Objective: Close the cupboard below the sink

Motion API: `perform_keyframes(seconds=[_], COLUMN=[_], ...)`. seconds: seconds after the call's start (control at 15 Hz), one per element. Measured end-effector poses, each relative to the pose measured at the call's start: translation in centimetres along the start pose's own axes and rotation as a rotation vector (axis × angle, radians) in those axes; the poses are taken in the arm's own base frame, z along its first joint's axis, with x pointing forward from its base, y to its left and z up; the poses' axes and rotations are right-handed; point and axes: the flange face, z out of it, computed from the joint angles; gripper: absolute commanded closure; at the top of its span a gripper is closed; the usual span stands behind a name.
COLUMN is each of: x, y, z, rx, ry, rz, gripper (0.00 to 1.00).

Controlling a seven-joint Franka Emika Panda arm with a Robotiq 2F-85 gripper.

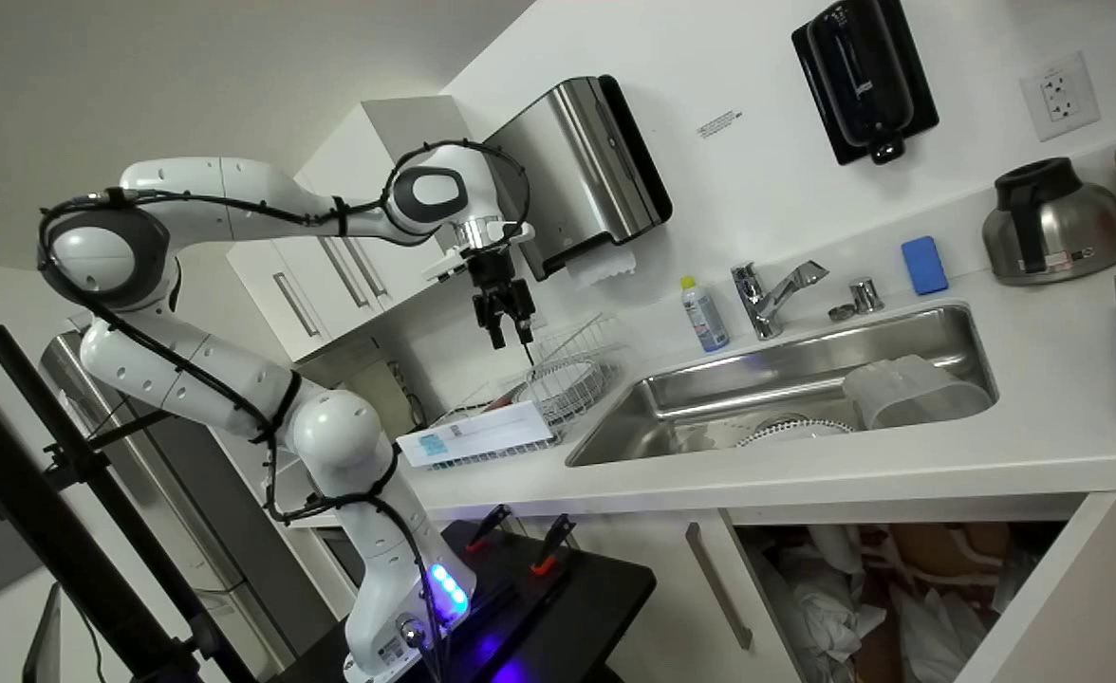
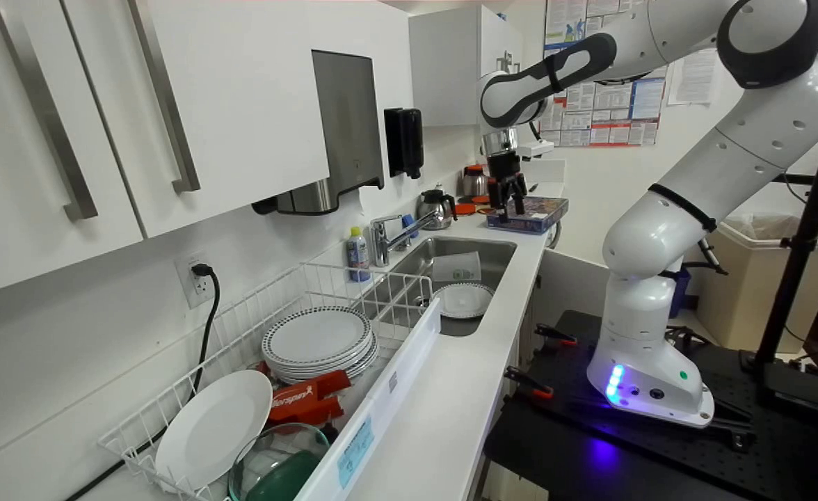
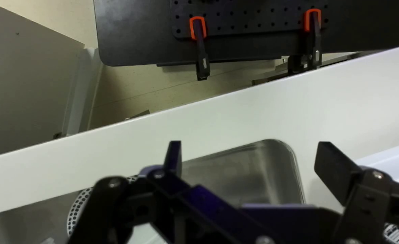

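The white cupboard [image 1: 653, 555] stands under the counter. Its one door [image 1: 1080, 607] is swung wide open, and white bags show inside. The open door also shows in an exterior view [image 2: 572, 282] and at the left of the wrist view [image 3: 26, 78]. The adjoining door with a silver bar handle [image 1: 717, 583] is shut. The steel sink [image 1: 629, 432] is set in the counter above, also seen in the wrist view [image 3: 247, 169]. My gripper [image 1: 511, 332] is open and empty, high above the counter and sink, apart from the door; its fingers show in the wrist view [image 3: 248, 145].
A dish rack [image 2: 207, 334] with plates stands beside the sink. A chrome tap [image 1: 771, 299], spray bottle [image 1: 705, 313] and steel pot [image 1: 1056, 232] stand behind. A towel dispenser [image 1: 582, 171] hangs on the wall. The black robot table [image 3: 135, 44] with clamps faces the counter.
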Motion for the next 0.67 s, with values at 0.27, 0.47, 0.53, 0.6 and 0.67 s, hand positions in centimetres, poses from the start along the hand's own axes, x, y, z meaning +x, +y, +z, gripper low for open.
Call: perform_keyframes(seconds=[0.27,0.47,0.53,0.6,0.67], x=[-0.1,-0.8,-1.4,-2.2,-3.2], y=[0.6,5.4,7.8,10.5,13.3], z=[0.0,-0.1,0.0,0.3,0.8], rx=[0.006,0.016,0.021,0.027,0.035], ry=[0.009,0.069,0.091,0.114,0.137], rz=[0.026,0.17,0.223,0.282,0.343], gripper=[0.0,0.0,0.0,0.0,0.0])
